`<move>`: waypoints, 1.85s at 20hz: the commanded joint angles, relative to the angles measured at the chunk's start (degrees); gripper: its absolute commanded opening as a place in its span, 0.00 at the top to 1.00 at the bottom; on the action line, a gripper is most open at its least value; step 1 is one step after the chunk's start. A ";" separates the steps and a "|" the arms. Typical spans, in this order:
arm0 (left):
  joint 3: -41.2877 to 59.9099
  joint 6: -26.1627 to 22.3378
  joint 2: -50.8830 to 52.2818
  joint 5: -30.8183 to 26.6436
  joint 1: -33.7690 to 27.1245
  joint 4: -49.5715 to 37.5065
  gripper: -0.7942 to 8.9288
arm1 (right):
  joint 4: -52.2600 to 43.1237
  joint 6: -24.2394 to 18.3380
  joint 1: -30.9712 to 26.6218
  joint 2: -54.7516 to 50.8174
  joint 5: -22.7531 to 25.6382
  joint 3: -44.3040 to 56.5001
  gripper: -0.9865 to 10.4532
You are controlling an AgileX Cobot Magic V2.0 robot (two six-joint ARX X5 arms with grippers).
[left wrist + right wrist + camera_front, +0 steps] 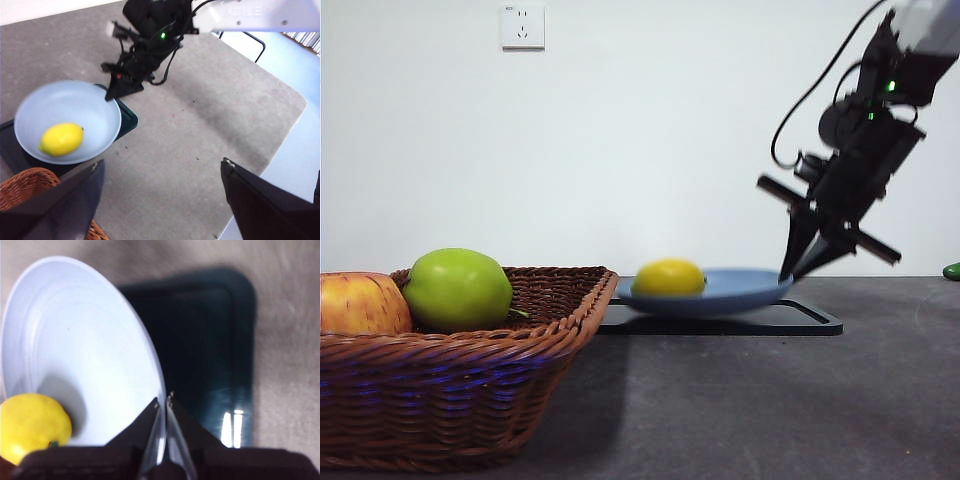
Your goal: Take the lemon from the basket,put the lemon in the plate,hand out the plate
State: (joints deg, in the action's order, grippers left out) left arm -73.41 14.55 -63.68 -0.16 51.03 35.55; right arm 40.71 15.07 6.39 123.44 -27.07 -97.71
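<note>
The lemon (668,277) lies in the light blue plate (740,290), which is held a little above the black tray (790,322). My right gripper (790,276) is shut on the plate's right rim; its wrist view shows the jaws pinching the rim (161,405), with the lemon (31,426) in the plate (75,350). My left gripper (160,200) is open and empty, high above the table, looking down on the plate (75,107), the lemon (61,139) and the right gripper (111,94). The wicker basket (490,390) stands at the near left.
A green apple (457,290) and a red-yellow apple (360,303) lie in the basket. The black tray lies under the plate (210,350). A small green thing (952,271) sits at the far right edge. The table's edge shows in the left wrist view (280,130).
</note>
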 commanded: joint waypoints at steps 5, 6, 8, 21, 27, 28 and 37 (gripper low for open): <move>-0.90 -1.33 -0.52 -2.75 0.37 -0.57 0.51 | -0.70 0.92 -0.07 2.69 1.92 -1.64 0.83; -0.92 -1.68 -0.52 -2.86 0.37 -0.61 0.51 | -0.57 0.92 -0.07 2.69 1.81 -1.64 0.78; -0.90 -2.75 -0.52 -4.11 0.37 -1.38 0.51 | 0.11 0.00 -0.20 2.54 1.81 -1.68 0.70; -0.90 -25.44 -11.72 -11.58 -9.27 -1.18 0.91 | 27.93 -14.64 -1.99 -19.74 2.25 -1.73 0.91; -0.87 -21.84 -13.60 3.43 -22.95 -0.74 0.91 | 25.62 -14.40 5.40 -35.30 24.02 1.53 0.91; -0.87 -20.65 -13.60 6.47 -25.46 -0.35 0.91 | 23.08 -13.92 6.86 -38.34 25.73 3.45 0.91; 12.98 -15.78 -2.56 13.64 -30.86 -11.80 0.91 | -14.60 -10.40 21.86 -67.23 35.69 40.39 0.91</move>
State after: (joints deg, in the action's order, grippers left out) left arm -60.45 -2.98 -65.91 13.23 20.03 24.45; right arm 26.83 3.79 28.01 55.24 8.40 -58.06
